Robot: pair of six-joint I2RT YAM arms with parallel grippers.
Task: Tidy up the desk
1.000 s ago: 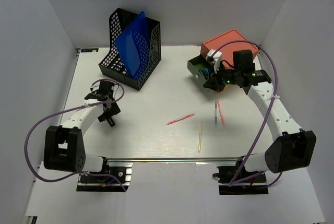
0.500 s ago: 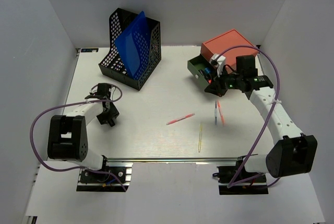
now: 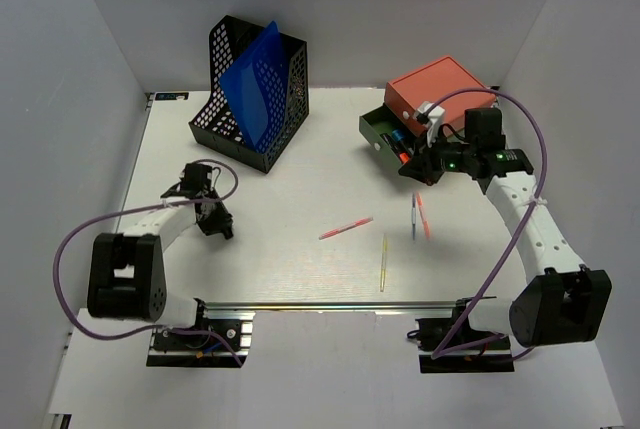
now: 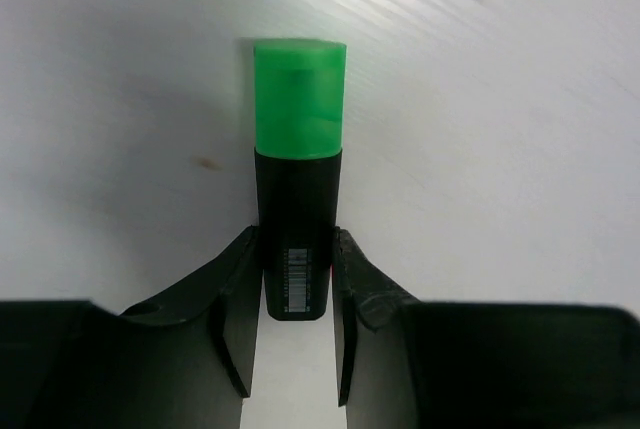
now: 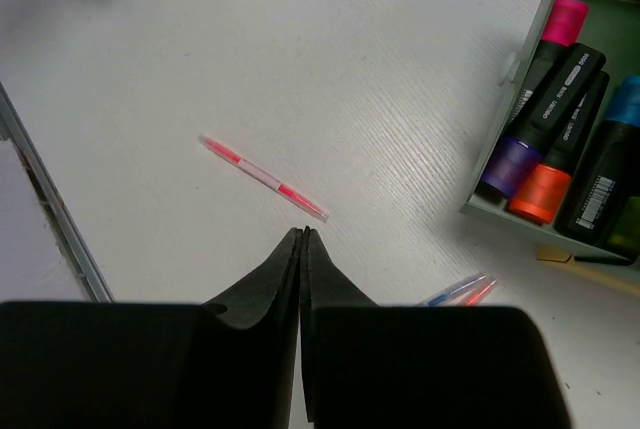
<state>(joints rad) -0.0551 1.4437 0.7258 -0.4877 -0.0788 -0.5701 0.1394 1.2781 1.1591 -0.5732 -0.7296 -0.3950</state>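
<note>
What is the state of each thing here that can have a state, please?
Left fingers: shut on the green highlighter's black barrel.
Green highlighter: capped, held by its barrel.
Right fingers: shut, empty.
Green tray: open on top, holding capped highlighters.
Blue folder: standing tilted in the black file holder.
Pink pen: lying loose on the desk.

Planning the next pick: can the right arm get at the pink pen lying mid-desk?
Probably yes. The right pincer is shut and empty, and the pink pen lies on bare desk just ahead of it, with nothing between. It would need to open first.
</note>
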